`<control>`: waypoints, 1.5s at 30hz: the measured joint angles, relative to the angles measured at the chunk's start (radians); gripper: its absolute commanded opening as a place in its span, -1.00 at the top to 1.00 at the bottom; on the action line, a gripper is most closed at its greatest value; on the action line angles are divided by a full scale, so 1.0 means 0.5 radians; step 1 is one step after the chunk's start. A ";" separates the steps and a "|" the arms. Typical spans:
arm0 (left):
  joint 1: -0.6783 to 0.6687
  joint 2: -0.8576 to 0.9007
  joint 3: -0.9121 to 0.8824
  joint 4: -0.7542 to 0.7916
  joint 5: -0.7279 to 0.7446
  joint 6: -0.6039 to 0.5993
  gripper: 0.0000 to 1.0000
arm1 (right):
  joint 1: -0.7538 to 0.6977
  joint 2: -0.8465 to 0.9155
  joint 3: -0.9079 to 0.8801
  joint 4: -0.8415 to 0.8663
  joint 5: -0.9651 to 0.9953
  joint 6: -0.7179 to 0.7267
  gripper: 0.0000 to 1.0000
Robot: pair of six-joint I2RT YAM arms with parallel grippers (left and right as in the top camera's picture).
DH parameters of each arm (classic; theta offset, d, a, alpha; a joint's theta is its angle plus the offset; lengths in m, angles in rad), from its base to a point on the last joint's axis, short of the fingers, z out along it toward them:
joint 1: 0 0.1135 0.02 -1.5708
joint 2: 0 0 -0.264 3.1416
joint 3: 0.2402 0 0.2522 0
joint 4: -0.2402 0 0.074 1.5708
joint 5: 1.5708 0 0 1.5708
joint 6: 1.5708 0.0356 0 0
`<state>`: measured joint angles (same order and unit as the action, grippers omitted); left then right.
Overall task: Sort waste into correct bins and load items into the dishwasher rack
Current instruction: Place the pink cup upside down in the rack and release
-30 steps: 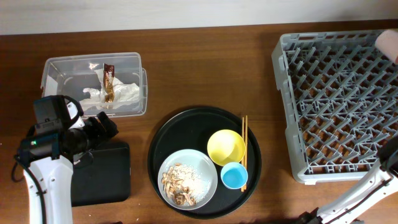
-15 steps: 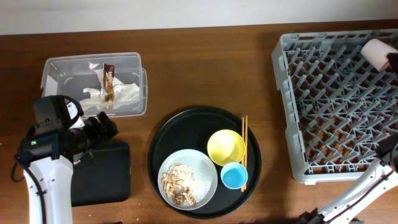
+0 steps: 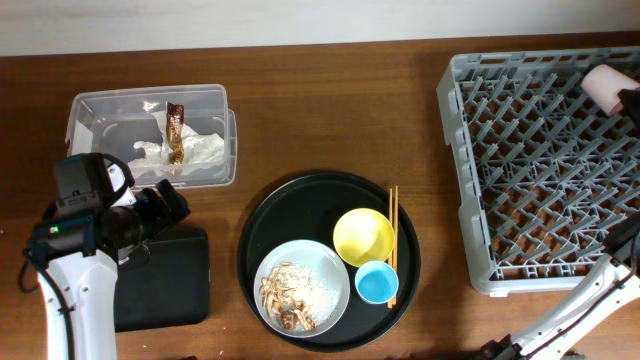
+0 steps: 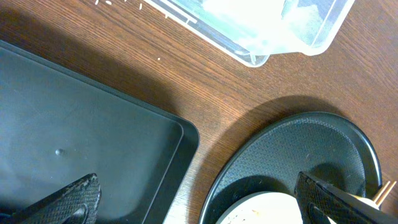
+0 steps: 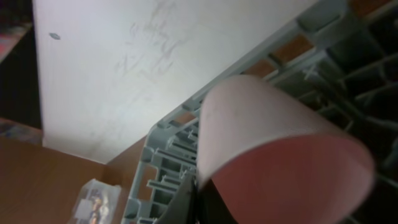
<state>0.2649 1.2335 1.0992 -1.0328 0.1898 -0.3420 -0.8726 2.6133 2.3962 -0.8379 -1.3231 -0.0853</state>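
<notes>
The pink cup [image 3: 604,82] hangs tilted over the far right corner of the dishwasher rack [image 3: 455,180], and my right gripper [image 3: 631,99] is shut on its wall. The right wrist view shows the cup [image 5: 267,143] close up above the rack's rim [image 5: 177,165]. My left gripper [image 4: 196,205] stands open and empty above the gap between the black rectangular tray [image 4: 74,143] and the round tray [image 4: 311,143]. The clear tub [image 3: 90,110] holds the napkin [image 3: 195,150] and the wrapper [image 3: 175,132]. The plate [image 3: 325,265] carries food scraps [image 3: 285,300].
On the round black tray [image 3: 310,200] the yellow bowl [image 3: 363,237], the blue cup [image 3: 377,283] and the chopsticks [image 3: 393,240] lie beside the plate. The black rectangular tray [image 3: 170,285] sits at the front left, partly under my left arm.
The pink cup has come a little further in from the right edge over the rack's far corner and is being lowered. The left arm has not moved.
</notes>
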 measured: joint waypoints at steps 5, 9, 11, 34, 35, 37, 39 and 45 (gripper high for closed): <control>0.000 0.000 0.000 0.000 0.000 0.000 -0.98 | 0.002 0.000 -0.171 0.267 -0.143 0.086 0.92; 0.000 0.000 0.000 0.000 0.000 0.000 -0.98 | 0.002 0.000 -0.184 0.268 -0.149 0.189 0.92; 0.000 0.000 0.000 0.000 0.000 0.000 -0.99 | -0.008 -0.001 -0.184 0.196 -0.133 0.237 0.90; 0.000 0.000 0.000 0.000 0.000 0.000 -0.99 | -0.153 -0.934 -0.223 -0.616 1.186 0.601 0.59; 0.000 0.000 0.000 0.000 -0.001 0.000 -0.98 | -0.153 -1.009 -0.223 -0.616 1.189 0.622 0.59; 0.000 0.000 0.000 0.000 0.000 0.000 -0.99 | -0.153 -1.164 -0.223 -0.626 1.192 0.642 0.57; 0.000 0.000 0.000 0.000 -0.001 0.000 -0.98 | -0.153 -1.343 -0.224 -0.633 1.199 0.650 0.56; 0.000 0.000 0.000 0.000 0.000 0.000 -0.99 | -0.125 -1.937 -0.222 -0.980 1.149 0.626 -0.65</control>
<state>0.2649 1.2335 1.0992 -1.0328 0.1898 -0.3420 -0.9352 1.6447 2.2852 -1.3281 -0.7486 0.2279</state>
